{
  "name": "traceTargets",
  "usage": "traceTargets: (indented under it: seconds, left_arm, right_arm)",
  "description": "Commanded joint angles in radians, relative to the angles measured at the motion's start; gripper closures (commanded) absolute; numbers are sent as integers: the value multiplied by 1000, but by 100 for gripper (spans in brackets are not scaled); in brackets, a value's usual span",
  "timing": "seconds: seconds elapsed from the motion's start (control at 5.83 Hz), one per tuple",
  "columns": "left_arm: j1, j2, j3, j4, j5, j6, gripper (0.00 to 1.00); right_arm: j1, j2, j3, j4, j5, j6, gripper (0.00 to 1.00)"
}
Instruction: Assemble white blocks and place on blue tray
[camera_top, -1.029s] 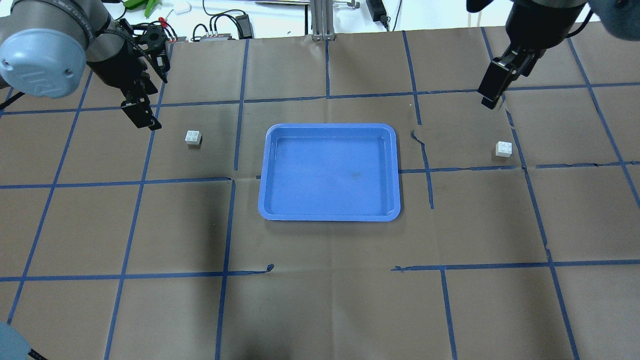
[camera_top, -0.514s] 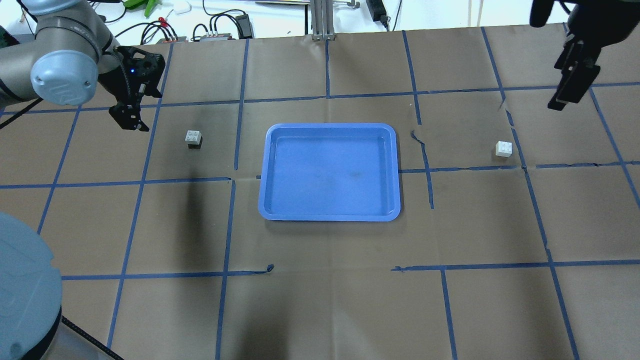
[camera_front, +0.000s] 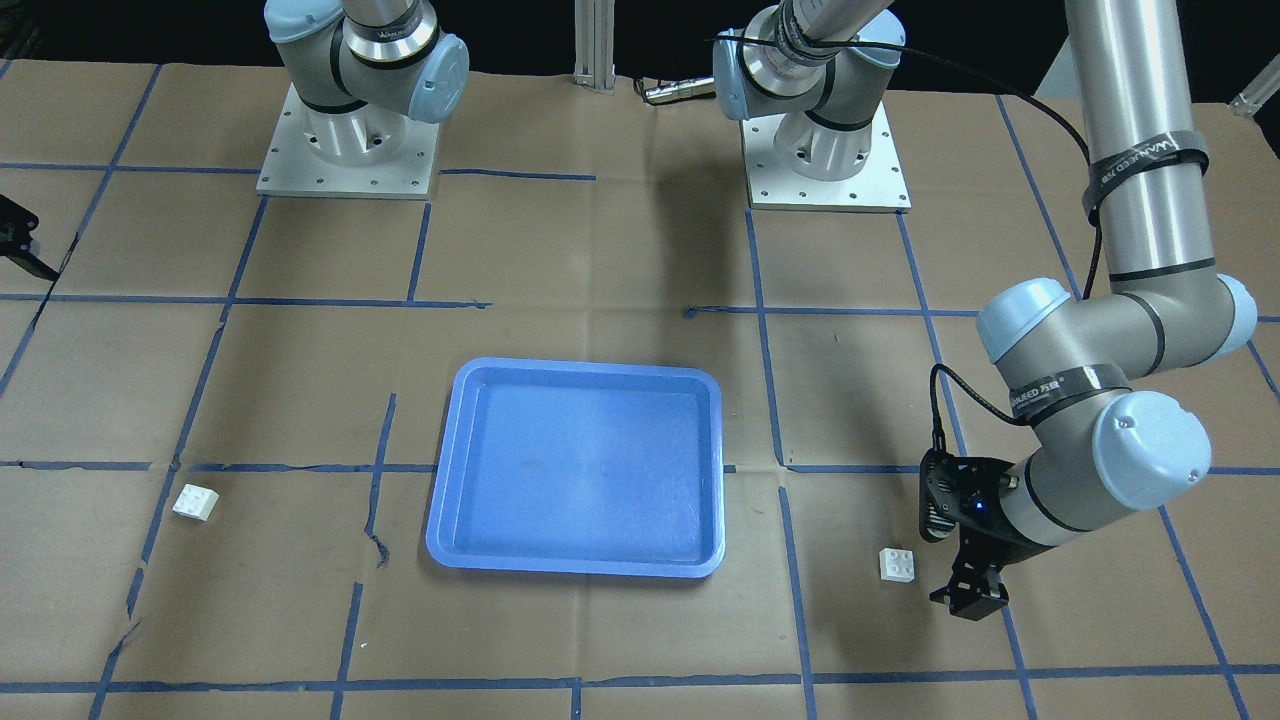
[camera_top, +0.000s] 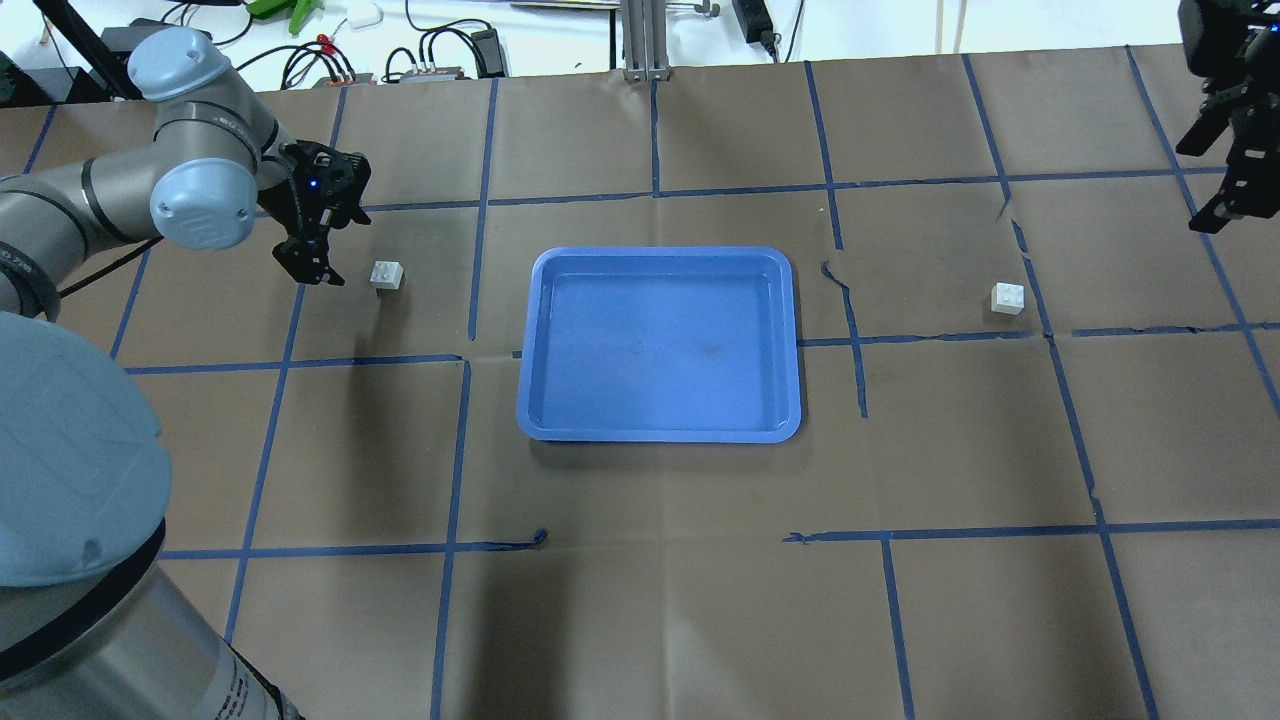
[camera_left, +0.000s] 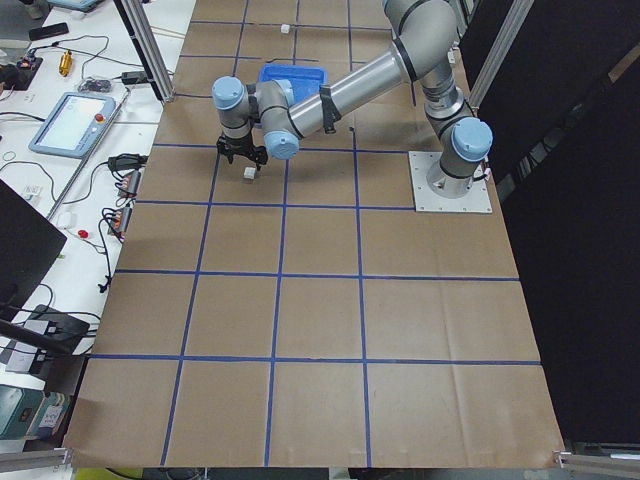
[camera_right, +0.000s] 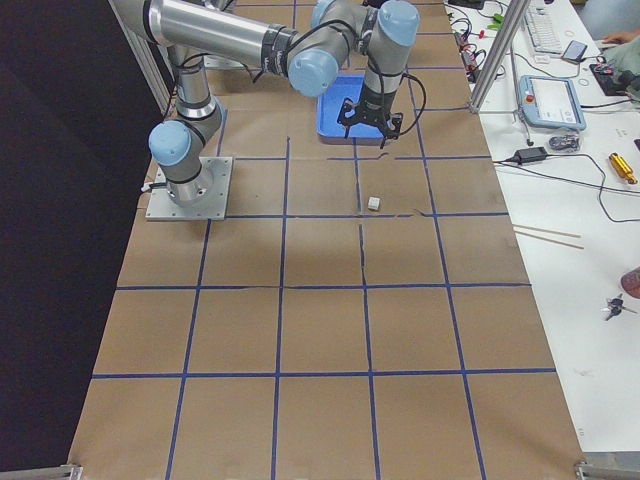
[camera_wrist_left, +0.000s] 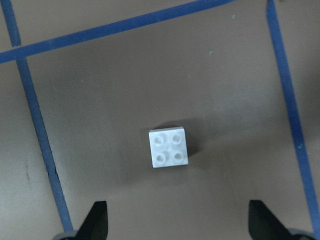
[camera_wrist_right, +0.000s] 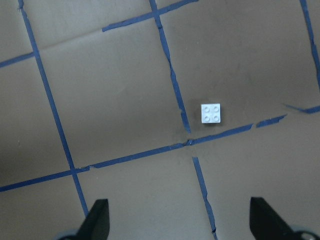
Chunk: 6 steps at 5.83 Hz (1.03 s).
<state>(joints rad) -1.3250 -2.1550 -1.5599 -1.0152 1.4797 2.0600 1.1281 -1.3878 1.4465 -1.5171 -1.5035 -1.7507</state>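
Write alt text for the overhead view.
An empty blue tray sits mid-table between two white blocks. The left hand is close beside the left block; the right hand is well away from the right block.

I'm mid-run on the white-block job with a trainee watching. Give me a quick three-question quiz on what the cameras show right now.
1. How many of the white blocks lie in the blue tray?
2. The left gripper is: A) shut on a block; B) open, close to the block on its own side without touching it; C) directly above the tray.
3. True or false: the right gripper is open and holds nothing.

Key: 1. zero, both sit on the brown table cover, one on each side of the tray. 2. B. 3. True.
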Motion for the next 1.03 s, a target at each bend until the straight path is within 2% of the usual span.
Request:
traceTargets:
  seconds: [0.0, 0.17, 0.34, 0.51, 0.69, 0.86]
  left_arm:
    - [0, -37, -26, 56, -27, 6, 2]
    - [0, -43, -26, 56, -27, 6, 8]
    - [0, -43, -28, 58, -27, 6, 25]
    - [0, -43, -26, 60, -27, 11, 69]
    - [0, -42, -26, 58, -27, 11, 85]
    - [0, -39, -25, 60, -27, 11, 90]
  right_arm:
    - [-71, 89, 0, -50, 208, -106, 0]
    - [-100, 123, 18, -60, 315, -187, 0]
    - [-135, 151, 87, -80, 409, -257, 0]
    - [-151, 160, 180, -210, 492, -285, 0]
    - [-152, 173, 275, -307, 509, -285, 0]
    - [-152, 206, 331, -372, 503, -285, 0]
